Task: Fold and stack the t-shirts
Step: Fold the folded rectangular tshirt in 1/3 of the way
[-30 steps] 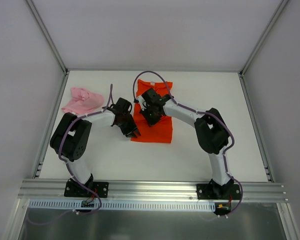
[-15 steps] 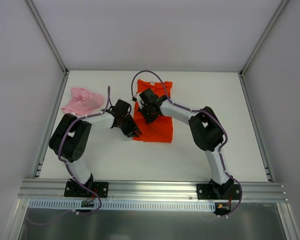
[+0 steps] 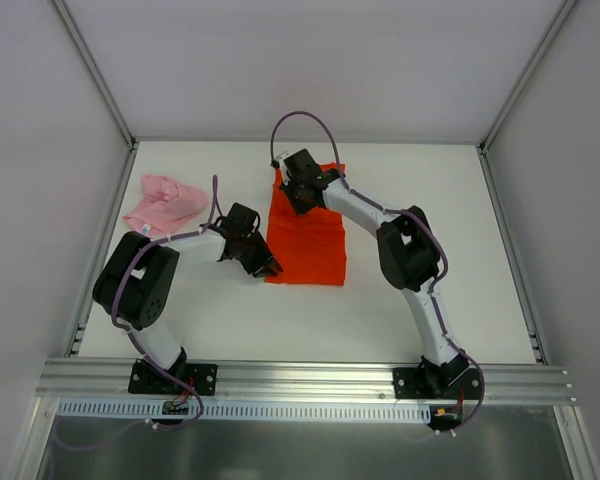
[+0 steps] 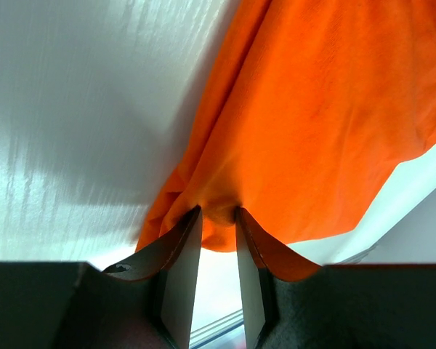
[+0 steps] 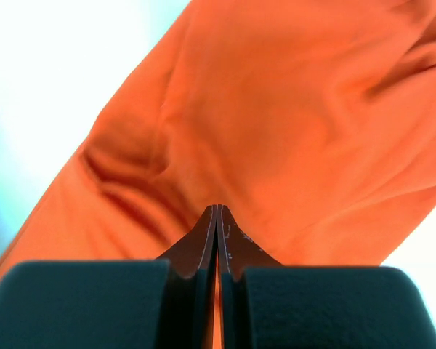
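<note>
The orange-red t-shirt lies as a long folded rectangle in the middle of the white table. My left gripper is at its near left corner. In the left wrist view its narrow jaws pinch a bunched fold of the orange cloth. My right gripper is at the shirt's far left end. In the right wrist view its jaws are shut with nothing between them. The pale pink t-shirt lies crumpled at the far left, away from both grippers.
The white table is walled by pale panels on the left, back and right. An aluminium rail with both arm bases runs along the near edge.
My right gripper has moved toward the back of the table over the orange shirt, and the shirt's far end has stayed in place. My left gripper has stayed at the near corner.
</note>
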Available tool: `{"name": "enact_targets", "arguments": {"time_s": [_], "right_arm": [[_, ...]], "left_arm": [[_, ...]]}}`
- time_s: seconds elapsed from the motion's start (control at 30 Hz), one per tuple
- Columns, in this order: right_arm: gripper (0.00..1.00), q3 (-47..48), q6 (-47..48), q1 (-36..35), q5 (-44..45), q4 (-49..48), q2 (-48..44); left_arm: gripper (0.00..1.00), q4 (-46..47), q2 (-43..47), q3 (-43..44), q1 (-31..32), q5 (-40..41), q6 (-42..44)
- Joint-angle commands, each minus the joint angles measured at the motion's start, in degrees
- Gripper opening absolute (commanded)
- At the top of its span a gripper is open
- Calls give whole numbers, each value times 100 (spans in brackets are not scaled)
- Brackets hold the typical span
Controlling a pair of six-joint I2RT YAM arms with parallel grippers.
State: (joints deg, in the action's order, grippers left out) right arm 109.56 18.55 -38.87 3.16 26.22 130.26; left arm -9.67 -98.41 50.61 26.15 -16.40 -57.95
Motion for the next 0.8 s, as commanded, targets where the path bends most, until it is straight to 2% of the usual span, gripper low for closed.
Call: {"name": "enact_targets", "arguments": {"time_s": [0.0, 0.17, 0.3, 0.4, 0.43, 0.6, 0.77], "right_arm": [[1, 627, 61, 55, 246, 138, 228], [1, 945, 141, 160, 413, 261, 18], [1, 279, -78, 397, 274, 244, -667], [1, -600, -132, 582, -130, 182, -1343], [1, -933, -115, 609, -558, 199, -1580], [1, -1349, 26, 662, -1526, 507, -1811], [1, -1824, -26, 486, -1940, 314, -1943]], "left_arm": [[27, -790, -38, -385, -5, 489, 144], [28, -861, 138, -508, -14, 577, 153], [29, -896, 252, -570, -14, 594, 170], [32, -975, 322, -544, -14, 700, 232], [32, -958, 331, -543, -22, 691, 258], [32, -923, 296, -543, -14, 656, 241], [32, -958, 287, -552, -22, 682, 267]]}}
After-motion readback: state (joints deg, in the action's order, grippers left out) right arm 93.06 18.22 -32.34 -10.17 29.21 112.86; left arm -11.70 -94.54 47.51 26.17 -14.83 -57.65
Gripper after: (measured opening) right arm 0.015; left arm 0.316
